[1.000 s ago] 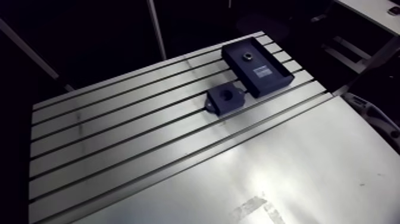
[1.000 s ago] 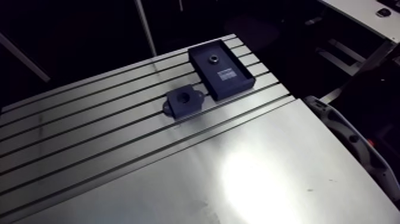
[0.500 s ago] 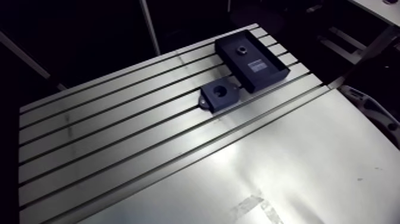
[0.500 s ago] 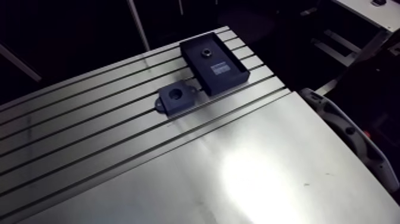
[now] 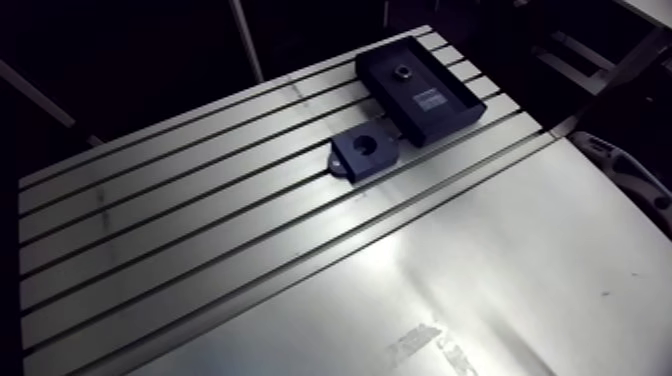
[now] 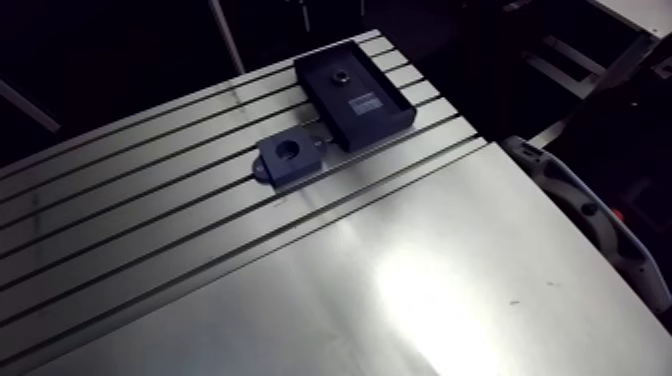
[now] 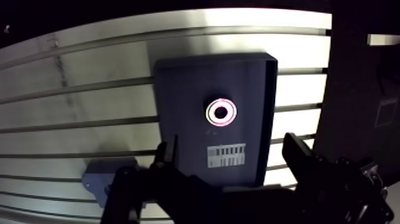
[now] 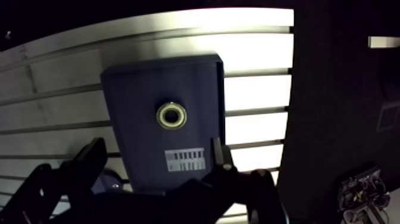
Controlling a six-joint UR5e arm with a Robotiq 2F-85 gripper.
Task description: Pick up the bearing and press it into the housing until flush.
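Looking down past the gripper in the wrist view, both fingers are spread wide with nothing between them, so it's released and empty. Just off to one side of it, partly hidden behind a finger, you can see a corner of the housing sitting on the table.

Right under the gap between the fingertips is a white label stuck on a dark tray. A little ahead of that label is the bearing, lying flat with its bore facing up, roughly in the middle of the tray. So the thing to grab is ahead of the gripper and pretty much centred between the fingers, not under them yet. It's round, so there's no long axis to line up with. The tray's long side runs away from the gripper, across the table's slots.

My read on the pose: the wrist is pointing more or less straight down above the tray's near end. It'd need a short nudge forward, then a straight drop.

The arm view shows housing and tray just beside each other at the table's far end. I can't tell if they touch.
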